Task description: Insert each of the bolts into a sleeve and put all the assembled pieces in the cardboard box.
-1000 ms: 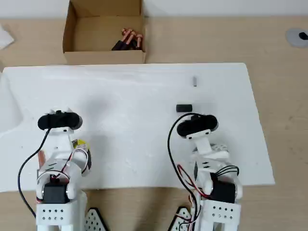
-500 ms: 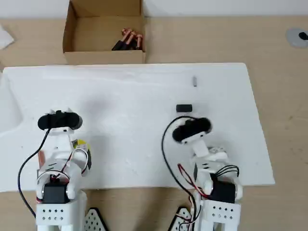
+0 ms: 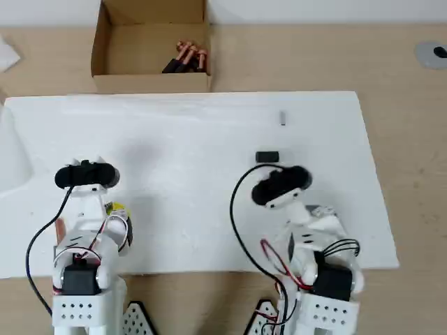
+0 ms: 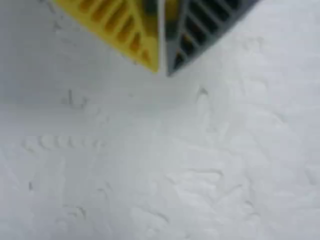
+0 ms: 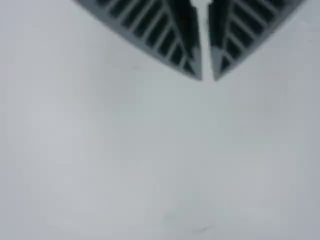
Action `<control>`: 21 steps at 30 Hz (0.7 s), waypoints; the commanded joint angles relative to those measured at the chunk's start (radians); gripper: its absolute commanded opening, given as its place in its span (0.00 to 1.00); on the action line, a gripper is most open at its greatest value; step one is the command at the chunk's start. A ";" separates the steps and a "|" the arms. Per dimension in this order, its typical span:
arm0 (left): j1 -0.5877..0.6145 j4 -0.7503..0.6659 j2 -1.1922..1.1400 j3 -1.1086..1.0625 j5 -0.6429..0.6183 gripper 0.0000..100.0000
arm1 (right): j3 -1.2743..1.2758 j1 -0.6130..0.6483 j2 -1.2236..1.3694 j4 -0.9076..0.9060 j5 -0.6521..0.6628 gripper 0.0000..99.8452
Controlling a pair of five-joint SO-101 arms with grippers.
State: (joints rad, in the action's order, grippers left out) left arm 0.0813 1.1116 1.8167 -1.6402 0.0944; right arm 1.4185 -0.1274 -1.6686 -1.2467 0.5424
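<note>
High view with both wrist views. Seen from above, each arm's fingertips are covered by its own dark wrist head, so the jaw state is read from the wrist views. A white scrap [image 3: 5,52] is cut off by the far left edge and too partial to identify. The cardboard box [image 3: 103,49] stands open on the wooden table [image 3: 405,105], just beyond the far left part of the white sheet [image 3: 174,139]. Inside it, against its right wall, lies a cluster of assembled pieces [image 3: 187,57], copper-coloured at one end and black at the other; their number cannot be counted with certainty. The left arm [image 3: 84,230] rests over the near left part of the sheet. The left gripper [image 4: 162,71], with one yellow and one dark finger, has its tips pressed together, grips nothing and hangs close above the dimpled white surface. The black sleeve [image 3: 267,157] lies on the sheet just beyond the right arm's wrist head, and the small grey bolt [image 3: 282,118] lies farther out, apart from it. The right arm [image 3: 304,237] is angled slightly leftward. The right gripper [image 5: 206,77] shows two dark ribbed fingers drawn together to a hairline slit, with nothing between them. A grey disc [image 3: 431,54] lies on the table, cropped by the right edge.
</note>
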 commanded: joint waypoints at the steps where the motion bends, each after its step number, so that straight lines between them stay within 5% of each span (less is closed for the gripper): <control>1: -0.009 -0.014 0.007 0.005 0.003 0.00 | -0.297 -0.022 0.239 -0.008 0.009 0.05; 6: 0.012 -0.083 0.005 0.066 0.127 0.03 | -0.776 -0.019 0.710 -0.158 -0.012 0.08; 11: 0.121 -0.018 -0.090 0.284 0.115 0.08 | -1.135 -0.012 1.001 -0.256 -0.038 0.08; 17: 0.196 0.092 -0.624 0.601 0.114 0.09 | -1.201 -0.012 1.055 -0.269 -0.037 0.08; 21: 0.276 0.305 -1.095 0.945 0.066 0.09 | -1.167 -0.012 1.058 -0.281 -0.035 0.08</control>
State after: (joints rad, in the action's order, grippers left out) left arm 0.3007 1.2866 1.0848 -0.9851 0.1956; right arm 0.2708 -0.1350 -0.6160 -1.5167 0.5178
